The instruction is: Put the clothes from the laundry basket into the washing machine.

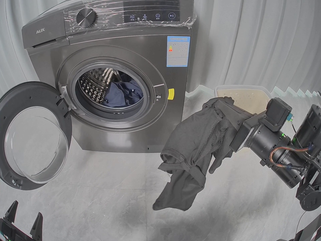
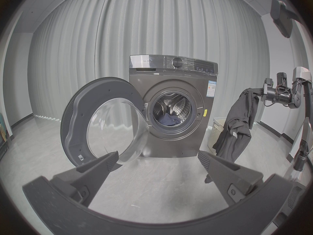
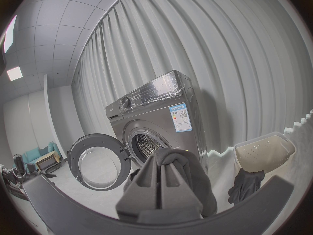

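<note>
Pressed together, the 2 fingers of the right gripper (image 3: 160,180) clamp a bunched fold of 1 dark grey garment (image 1: 190,144). The cloth hangs free above the floor (image 1: 100,191), seemingly high enough that its tail will not drag. It sits between the laundry basket (image 1: 240,87), behind the arm, and the washing machine (image 1: 133,41), not yet at the opening. The door (image 1: 33,94), swung wide to the left, leaves the drum mouth clear; navy clothes (image 1: 122,92) already lie inside. The left gripper (image 2: 157,154) hangs low near the door, fingers spread, holding nothing.
</note>
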You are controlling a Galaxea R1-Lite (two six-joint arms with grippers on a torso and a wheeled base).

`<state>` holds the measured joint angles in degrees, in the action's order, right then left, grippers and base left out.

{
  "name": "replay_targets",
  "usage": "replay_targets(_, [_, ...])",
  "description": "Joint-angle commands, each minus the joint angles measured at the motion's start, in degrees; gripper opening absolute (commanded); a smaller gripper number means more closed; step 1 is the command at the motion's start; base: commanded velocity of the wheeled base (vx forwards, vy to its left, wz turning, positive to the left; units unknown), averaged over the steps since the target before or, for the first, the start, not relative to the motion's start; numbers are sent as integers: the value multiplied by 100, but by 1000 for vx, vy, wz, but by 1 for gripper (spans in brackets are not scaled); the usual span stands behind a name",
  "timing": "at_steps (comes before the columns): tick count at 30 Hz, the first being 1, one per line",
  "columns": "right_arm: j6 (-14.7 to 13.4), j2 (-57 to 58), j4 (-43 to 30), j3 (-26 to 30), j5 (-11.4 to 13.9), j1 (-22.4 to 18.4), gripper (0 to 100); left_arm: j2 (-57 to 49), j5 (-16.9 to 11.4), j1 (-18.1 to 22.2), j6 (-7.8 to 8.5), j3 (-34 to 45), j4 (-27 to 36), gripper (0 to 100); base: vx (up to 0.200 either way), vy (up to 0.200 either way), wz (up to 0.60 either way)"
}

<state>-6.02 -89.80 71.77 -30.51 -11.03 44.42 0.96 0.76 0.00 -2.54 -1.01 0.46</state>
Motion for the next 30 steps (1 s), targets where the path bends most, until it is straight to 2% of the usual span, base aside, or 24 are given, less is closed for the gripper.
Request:
replay_targets(1, [-4, -20, 4, -7, -4, -4, 0, -88, 4, 0, -1, 84, -2, 100, 0, 0, 0])
replay_targets(16, [-13, -152, 13, -34, -13, -136, 0, -88, -5, 0, -10, 84, -2, 100, 0, 0, 0])
replay_targets(30, [-13, -170, 4, -16, -13, -162, 0, -88, 4, -9, -10, 84, -2, 100, 0, 200, 0])
